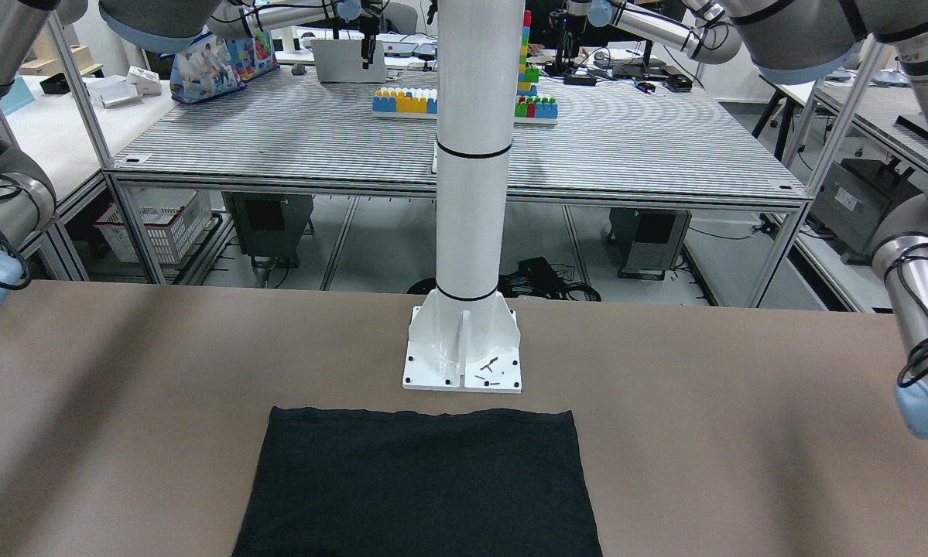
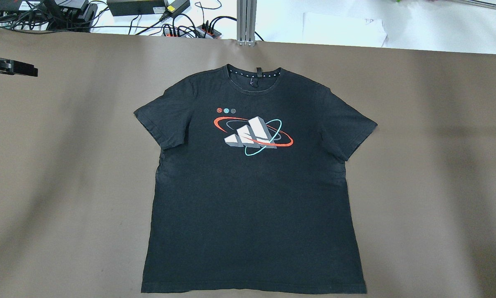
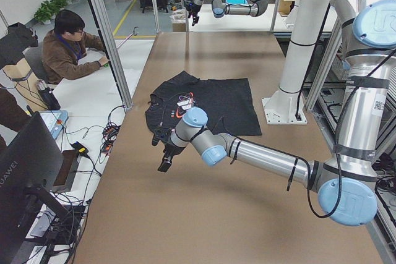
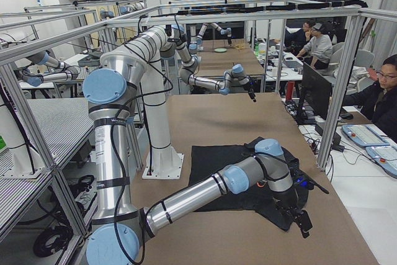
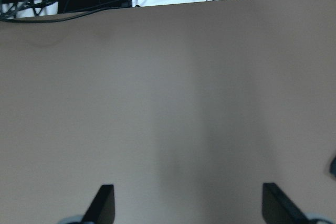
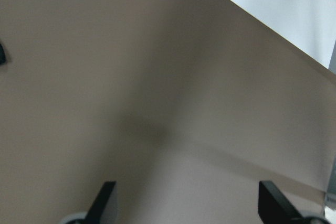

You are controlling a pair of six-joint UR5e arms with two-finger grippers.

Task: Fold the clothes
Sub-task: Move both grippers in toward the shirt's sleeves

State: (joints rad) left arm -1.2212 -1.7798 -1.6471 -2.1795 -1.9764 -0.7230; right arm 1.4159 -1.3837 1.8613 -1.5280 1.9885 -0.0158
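The clothes are one black T-shirt (image 2: 252, 198) that lies flat and face up in the middle of the brown table, collar at the far edge. A white three-stripe logo (image 2: 252, 134) with red and cyan rings is on its chest. In the front-facing view its hem (image 1: 417, 480) lies just before the white pillar. My left gripper (image 5: 189, 203) hovers open over bare table, well left of the left sleeve (image 2: 28, 70). On the far right my right gripper (image 6: 189, 200) is also open over bare table, nothing between its fingers.
The white pillar's base (image 1: 464, 348) is bolted to the table just behind the shirt's hem. Cables and power strips (image 2: 169, 25) lie past the far edge. A person (image 3: 68, 47) sits at a desk beside the table. Brown tabletop (image 2: 65, 186) flanks the shirt on both sides.
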